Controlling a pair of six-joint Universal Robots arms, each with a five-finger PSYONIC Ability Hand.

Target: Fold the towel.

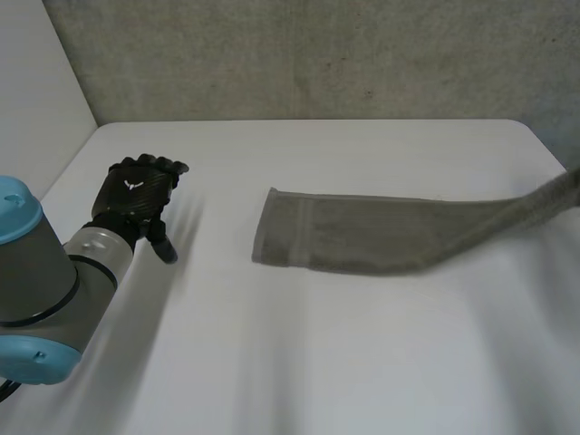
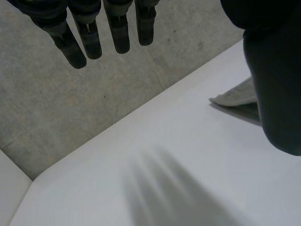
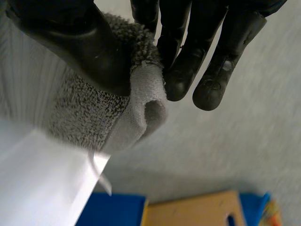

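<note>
I have one towel (image 1: 362,237) to work with, a grey one, lying as a long narrow band on the white table (image 1: 317,362) right of the middle. Its near end lies flat with the hem showing. The other end rises off the surface and slants away toward the table's right side. In the right wrist view that raised end (image 3: 141,103) is bunched and rolled over on itself, and my right hand (image 3: 197,42) pinches it between the thumb and the fingers. My left hand (image 1: 136,195) hangs over bare table at the left, well apart from the towel. In its own wrist view its fingers (image 2: 89,33) are straight and slightly spread, and one towel corner (image 2: 240,96) shows beside the thumb. So that is two hands, one of them on the cloth. Past the right hand I see a blue thing (image 3: 117,212) and a tan board (image 3: 197,212) lower down; I cannot tell what they are.
</note>
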